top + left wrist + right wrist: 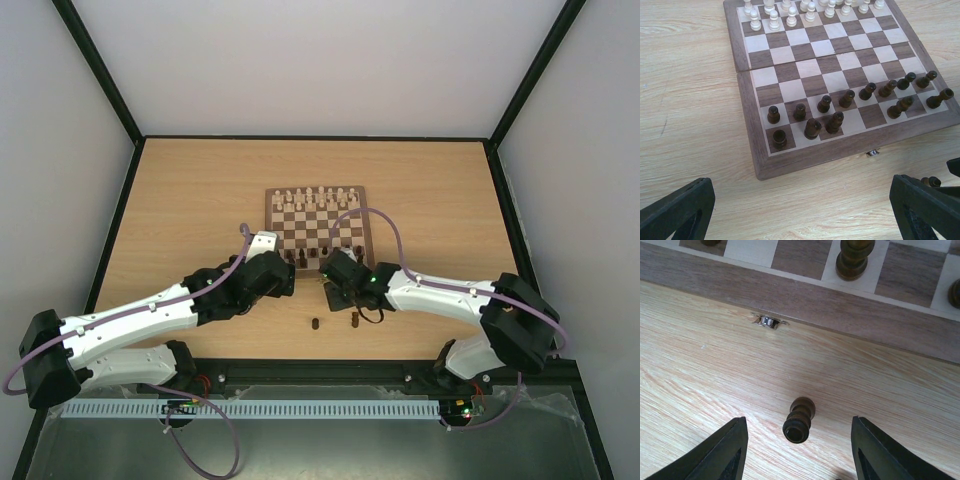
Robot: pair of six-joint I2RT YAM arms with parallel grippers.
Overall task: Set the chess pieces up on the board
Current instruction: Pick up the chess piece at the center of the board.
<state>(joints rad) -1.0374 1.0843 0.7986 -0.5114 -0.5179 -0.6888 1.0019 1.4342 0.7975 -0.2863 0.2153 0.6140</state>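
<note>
Light wood-grain counter (pixel 700 370) carries the whole work area.

1. Right fingers (pixel 725 455): spread apart and grasping nothing. One dark chess piece (pixel 799 420) stands on the counter in the gap between them, clear of both. It is just off the near border of the board (pixel 840 305), below the metal clasp (pixel 768 321).
2. Left fingers (pixel 680 210): fully released and empty. They hover over bare counter off the board's near corner, at the bottom of the left wrist view.
3. Board, near side: eight dark pawns (pixel 846 98) fill the second row in an unbroken line. Five dark pieces occupy the edge row, three grouped at lower left (pixel 812 128) and two toward the right (pixel 939 98). One of the latter appears to lean, though the angle makes this uncertain.
4. Board, far side: the cream-white chessmen (pixel 315 196) stand in two rows at the top of the board.
5. Off the board: two more dark pieces (pixel 314 323) (pixel 354 320) stand on the counter in the lower centre of the top view, one of them close by the right gripper.

Assessment: the task is judged mostly done. Three dark pieces are left to place, matching what looks like three vacant edge-row squares. The piece between the right fingers is the likely next pick.
</note>
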